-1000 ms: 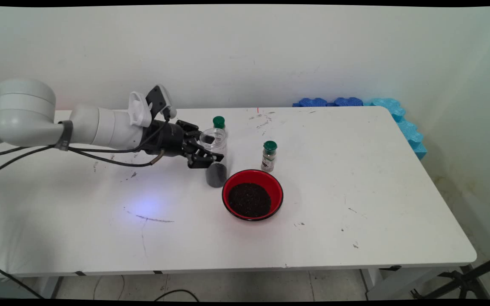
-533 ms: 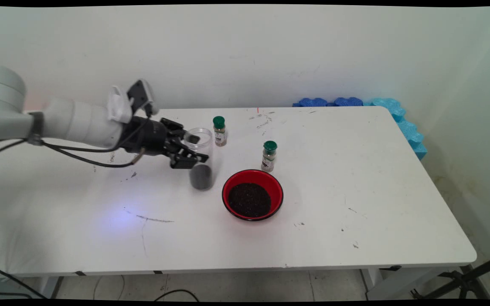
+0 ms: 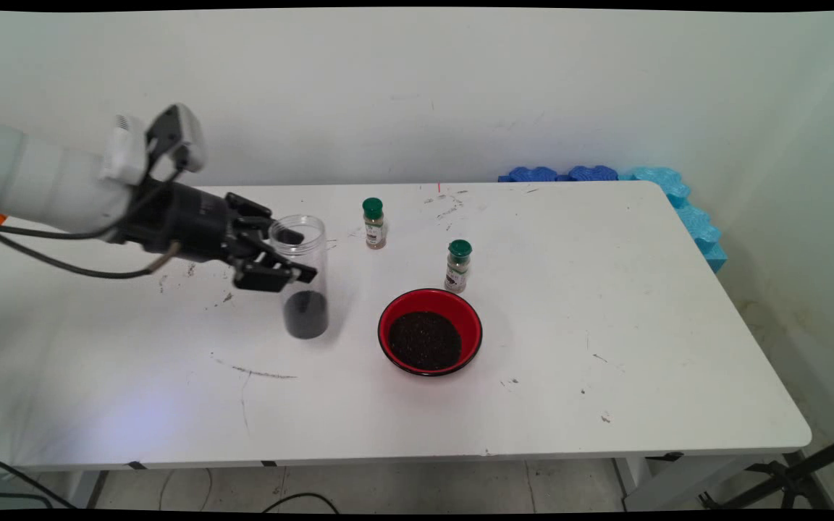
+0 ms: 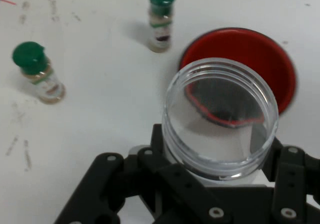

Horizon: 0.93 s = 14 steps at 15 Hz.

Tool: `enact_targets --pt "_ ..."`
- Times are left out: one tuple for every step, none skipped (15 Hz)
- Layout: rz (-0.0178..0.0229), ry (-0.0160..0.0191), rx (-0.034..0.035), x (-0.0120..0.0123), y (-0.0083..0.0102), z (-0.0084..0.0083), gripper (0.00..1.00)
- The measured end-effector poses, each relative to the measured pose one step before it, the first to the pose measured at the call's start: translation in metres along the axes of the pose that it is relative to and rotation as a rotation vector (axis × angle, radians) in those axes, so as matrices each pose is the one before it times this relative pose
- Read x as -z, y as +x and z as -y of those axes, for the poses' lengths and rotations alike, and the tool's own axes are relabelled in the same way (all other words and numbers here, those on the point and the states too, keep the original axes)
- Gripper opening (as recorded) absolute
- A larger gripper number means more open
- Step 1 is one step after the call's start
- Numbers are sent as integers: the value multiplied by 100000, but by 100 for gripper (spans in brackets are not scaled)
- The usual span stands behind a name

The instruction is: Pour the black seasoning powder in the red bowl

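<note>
My gripper is shut on a clear open-topped plastic jar with dark grains in its bottom, upright over the left middle of the table. In the hand view the jar's round rim sits between the gripper's black fingers. To the jar's right lies a red bowl of dark grains. Two small green-capped spice bottles stand behind: one further back, one just behind the bowl.
The white table stretches to the right. Blue foam pieces line its far right corner against the wall. Black cables hang from the arm at the left.
The gripper has carried the jar to the left and slightly toward the near side, away from the bowl and the rear spice bottle. Bowl and bottles have stayed put.
</note>
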Motion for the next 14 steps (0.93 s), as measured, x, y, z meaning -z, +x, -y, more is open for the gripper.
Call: enact_targets --pt "840 -1693 -96 1030 281 -478 0" --pt "705 -1384 95 792 235 -403 0" --pt "852 -1497 339 808 286 -467 0" --pt "995 -1764 554 658 313 -514 0" --pt "657 -1299 401 386 251 -378 0" --pt "677 -1428 391 290 277 -421 0" --pt "769 -2123 414 301 418 -621 0" --pt "625 -2046 90 105 414 -554 0" --pt "583 -2285 179 -28 507 -628 0" --pt "558 -2030 215 -160 494 -546 0" --pt "566 -1592 181 -247 440 -398 0" --pt "478 -1858 320 -386 542 -418 0" --pt "349 -1781 490 -444 554 -358 0" --pt "204 -1518 651 -453 500 -249 0"
